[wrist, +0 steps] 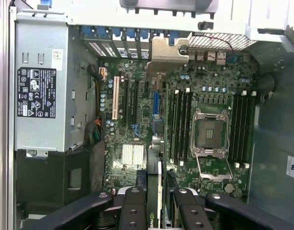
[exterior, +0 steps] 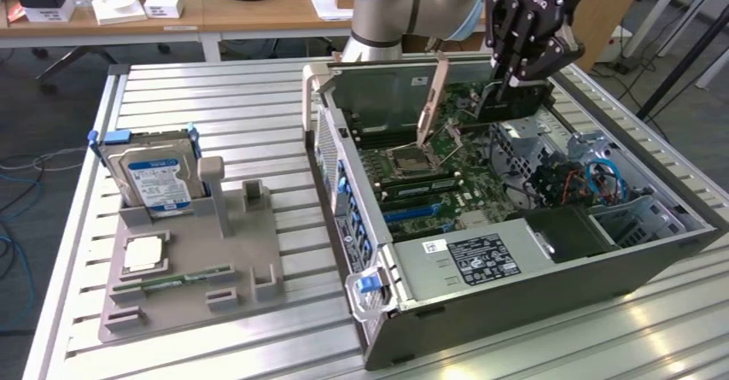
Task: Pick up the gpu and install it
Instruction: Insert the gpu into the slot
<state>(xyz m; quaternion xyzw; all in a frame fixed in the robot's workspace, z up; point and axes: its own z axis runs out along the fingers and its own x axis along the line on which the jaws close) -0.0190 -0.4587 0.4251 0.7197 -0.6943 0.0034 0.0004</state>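
End effector point(exterior: 515, 79) clamped on gpu point(exterior: 513, 108) above mobo point(exterior: 456, 179), w/ PSU point(exterior: 479, 256), CPU socket point(exterior: 408, 160), RAM slots point(wrist: 181, 124) around.

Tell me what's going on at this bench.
The robot arm's gripper is closed on the gpu, holding the card edge-on between its fingers over the motherboard inside the open computer case. The card does not look seated in a slot yet. On the grey holder at the exterior view's left, the hard drive and memory stick sit in their places.
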